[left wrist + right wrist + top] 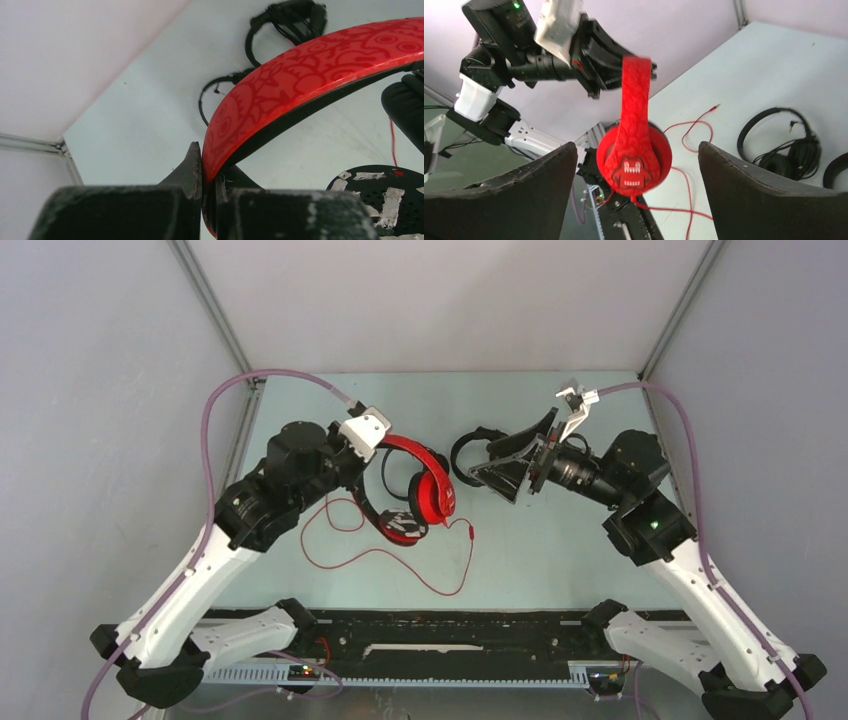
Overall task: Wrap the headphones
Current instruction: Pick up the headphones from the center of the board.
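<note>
The red headphones (432, 488) hang above the table by their patterned headband (310, 65), and my left gripper (207, 170) is shut on that band near its middle. Their thin red cable (469, 550) trails in loops on the table below. My right gripper (636, 145) is open. Its wide-apart fingers frame the red ear cup (634, 165) from a short distance without touching it. In the top view it (497, 468) points left at the red headphones. Black headphones (784, 145) with a bundled cable lie on the table behind the right gripper (290, 20).
A second black band (839, 170) shows at the right edge of the right wrist view. A thin black band or cable (215, 90) lies near the middle of the table. Grey walls close in the table (560, 560) on three sides, and a black rail (450, 635) runs along its near edge.
</note>
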Robot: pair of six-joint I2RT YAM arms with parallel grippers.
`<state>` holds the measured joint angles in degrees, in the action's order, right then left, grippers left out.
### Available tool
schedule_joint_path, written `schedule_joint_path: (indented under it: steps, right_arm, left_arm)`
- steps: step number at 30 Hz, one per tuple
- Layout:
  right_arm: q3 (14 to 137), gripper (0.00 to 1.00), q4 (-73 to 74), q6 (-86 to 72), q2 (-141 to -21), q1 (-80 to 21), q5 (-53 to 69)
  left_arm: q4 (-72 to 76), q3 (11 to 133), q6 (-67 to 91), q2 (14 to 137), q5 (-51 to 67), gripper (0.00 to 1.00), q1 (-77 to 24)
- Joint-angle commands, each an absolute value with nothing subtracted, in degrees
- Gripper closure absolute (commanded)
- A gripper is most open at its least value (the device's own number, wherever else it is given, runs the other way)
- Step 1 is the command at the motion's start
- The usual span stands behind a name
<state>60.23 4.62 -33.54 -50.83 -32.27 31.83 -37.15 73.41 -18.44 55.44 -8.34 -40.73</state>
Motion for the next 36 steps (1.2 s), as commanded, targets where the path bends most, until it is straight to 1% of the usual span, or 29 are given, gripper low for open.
schedule_joint_path:
  steps: [1, 3, 5, 9, 12, 15, 22, 23, 25, 29, 30, 31, 32, 33, 34, 36]
  right_arm:
    - [68.0, 0.13, 13.6, -26.6, -55.7, -34.8, 26.2]
    - [70.8, 0.19, 14.8, -29.8, -59.7, -35.6, 30.3]
    - [72.9, 0.22, 14.8, -31.5, -63.5, -37.2, 33.1]
    - [75.4, 0.23, 14.9, -35.0, -68.9, -40.3, 33.3]
    - [77.0, 0.24, 16.6, -36.6, -72.5, -42.0, 31.2]
    - [77.6, 0.24, 17.3, -36.9, -75.1, -42.9, 32.3]
    - [77.3, 0.24, 15.9, -37.6, -76.8, -43.7, 34.5]
    - [77.1, 0.25, 15.5, -37.7, -76.8, -43.8, 34.6]
    - [77.1, 0.31, 15.4, -37.8, -77.3, -43.8, 35.3]
    - [76.3, 0.46, 15.2, -38.5, -78.7, -43.9, 36.5]
    - [76.0, 0.52, 14.8, -38.8, -78.8, -43.9, 36.8]
    - [75.8, 0.61, 14.4, -39.3, -78.8, -43.8, 37.1]
    - [75.5, 0.72, 13.6, -40.0, -78.6, -43.6, 37.6]
    - [74.9, 0.81, 11.6, -41.4, -78.5, -43.1, 38.6]
    - [74.0, 0.85, 9.5, -43.0, -78.2, -42.5, 39.7]
    - [72.8, 0.91, 7.4, -45.5, -77.4, -41.6, 40.7]
  left_arm:
    - [-43.5, 77.8, -15.7, 56.0, -3.1, 1.00, -40.8]
    - [-42.8, 76.7, -16.2, 55.4, -2.7, 1.00, -40.8]
    - [-42.1, 75.7, -17.2, 55.0, -2.3, 1.00, -40.8]
    - [-42.3, 74.6, -18.3, 55.8, -1.5, 1.00, -40.9]
    - [-43.2, 74.8, -17.9, 57.2, -1.5, 1.00, -40.9]
    - [-44.7, 75.5, -17.6, 58.7, -1.1, 1.00, -40.8]
    - [-45.5, 75.7, -17.8, 60.3, -1.4, 1.00, -40.9]
    - [-45.5, 75.7, -17.8, 60.5, -1.7, 1.00, -40.8]
    - [-45.5, 75.8, -17.5, 60.7, -1.7, 1.00, -40.8]
    - [-44.8, 76.2, -16.3, 60.5, -0.6, 0.99, -40.9]
    - [-44.7, 76.3, -16.1, 60.4, -0.6, 0.97, -40.8]
    - [-44.6, 76.2, -15.7, 60.3, -0.8, 0.94, -40.8]
    - [-44.5, 76.1, -15.2, 60.2, -1.4, 0.91, -40.8]
    - [-44.5, 76.1, -14.6, 60.1, -2.1, 0.87, -40.7]
    - [-44.8, 76.1, -14.0, 59.9, -2.7, 0.83, -40.7]
    - [-45.4, 75.7, -13.6, 59.4, -3.2, 0.74, -40.7]
